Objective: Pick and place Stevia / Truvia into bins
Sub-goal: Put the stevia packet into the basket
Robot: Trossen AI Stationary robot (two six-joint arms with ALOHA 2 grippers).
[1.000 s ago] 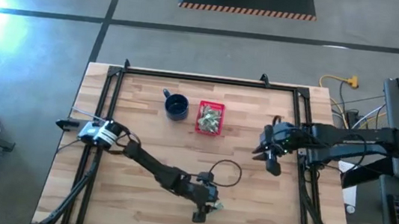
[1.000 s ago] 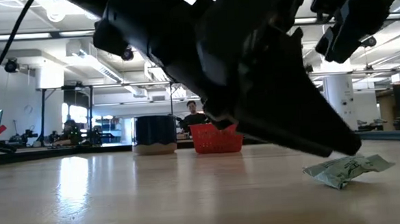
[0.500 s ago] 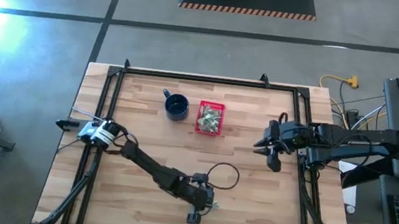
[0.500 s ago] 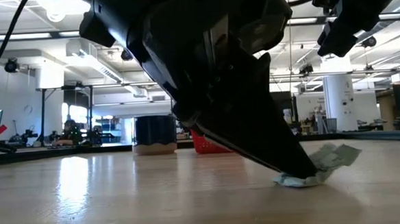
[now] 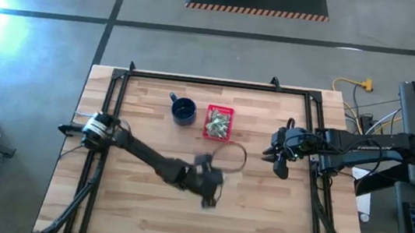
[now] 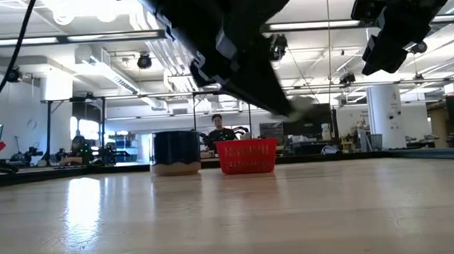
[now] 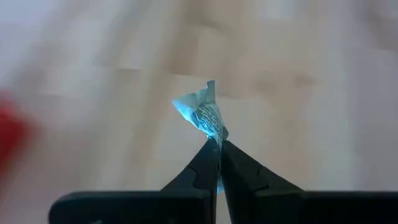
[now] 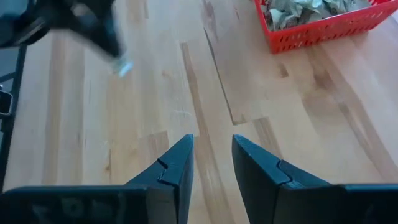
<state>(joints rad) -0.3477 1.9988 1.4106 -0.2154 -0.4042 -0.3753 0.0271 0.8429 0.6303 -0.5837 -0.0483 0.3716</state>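
Observation:
A crumpled pale green-and-white Stevia sachet (image 7: 203,111) sits in my shut left gripper (image 7: 219,148). That gripper (image 5: 208,197) hangs above the table's middle, on the near side of the red basket (image 5: 218,123). The basket holds several sachets (image 8: 298,11) and stands on the table beside a dark blue mug (image 5: 183,111). My right gripper (image 8: 212,146) is open with nothing between its fingers, and hovers near the table's right edge (image 5: 279,161). My left gripper pinches the sachet's lower end (image 7: 213,132) between its two fingertips. The rest of the crumpled sachet sticks out beyond the tips. The sachet (image 6: 302,104) is lifted clear of the table.
A black frame (image 5: 196,80) runs along the table's far edge and down both sides. Bare wood lies between the basket and my right gripper and across the near half of the table. A loose cable loop (image 5: 233,155) arches by my left wrist.
My left gripper has shut on the sachet lying near the table's near edge. It has then risen and swung toward the far edge and the red basket, and the sachet has come up clear of the wood. My right gripper has barely moved.

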